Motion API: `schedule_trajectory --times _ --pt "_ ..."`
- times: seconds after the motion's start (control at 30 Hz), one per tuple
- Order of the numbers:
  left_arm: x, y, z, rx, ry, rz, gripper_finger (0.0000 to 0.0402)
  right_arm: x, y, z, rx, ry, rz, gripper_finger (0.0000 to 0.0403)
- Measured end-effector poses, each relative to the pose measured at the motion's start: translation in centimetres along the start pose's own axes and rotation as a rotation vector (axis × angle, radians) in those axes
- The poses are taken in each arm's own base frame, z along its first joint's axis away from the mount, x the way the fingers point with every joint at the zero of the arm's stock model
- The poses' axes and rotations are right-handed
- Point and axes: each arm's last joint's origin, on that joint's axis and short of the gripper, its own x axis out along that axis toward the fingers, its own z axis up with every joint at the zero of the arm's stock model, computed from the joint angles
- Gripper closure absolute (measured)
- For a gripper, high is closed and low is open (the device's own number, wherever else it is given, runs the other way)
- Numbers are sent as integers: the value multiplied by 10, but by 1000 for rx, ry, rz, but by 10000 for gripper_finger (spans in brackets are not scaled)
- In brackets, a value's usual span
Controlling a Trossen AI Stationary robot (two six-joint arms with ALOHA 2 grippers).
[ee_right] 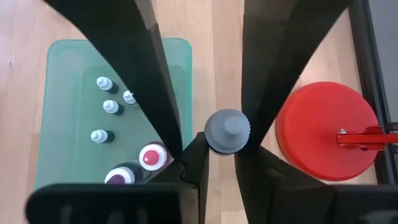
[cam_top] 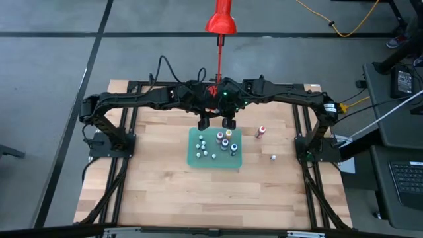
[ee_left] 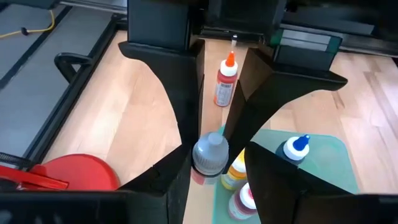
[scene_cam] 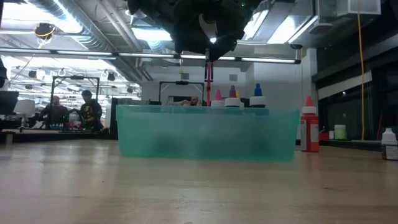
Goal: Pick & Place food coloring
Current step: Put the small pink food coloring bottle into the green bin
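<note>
A food coloring bottle with a grey cap is held in the air between the green tray's far edge and the red lamp's base. My right gripper is shut on it. My left gripper is open, with a finger on either side of the same bottle and a gap showing beside the cap. In the high view both grippers, left and right, meet over the tray's far edge. Several more small bottles stand upright in the tray. My right gripper pinches the bottle's body, just below the grey cap, between its two fingers, coming from above and pointing down. The bottle is lifted clear and hangs upright between the fingers, its pale body under the cap.
A red-capped bottle stands on the wood to the right of the tray, and a tiny white one stands nearer the right edge. The tall red lamp rises just behind the grippers. Bare wood lies on the table's left and near sides.
</note>
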Motion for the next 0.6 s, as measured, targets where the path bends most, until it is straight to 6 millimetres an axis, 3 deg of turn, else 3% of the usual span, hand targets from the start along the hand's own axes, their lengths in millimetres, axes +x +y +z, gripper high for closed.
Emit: schedule_trajectory --times 0.6 --pt "-7 2 2 -44 -12 -5 289 -1 0 1 -31 -10 -1 334"
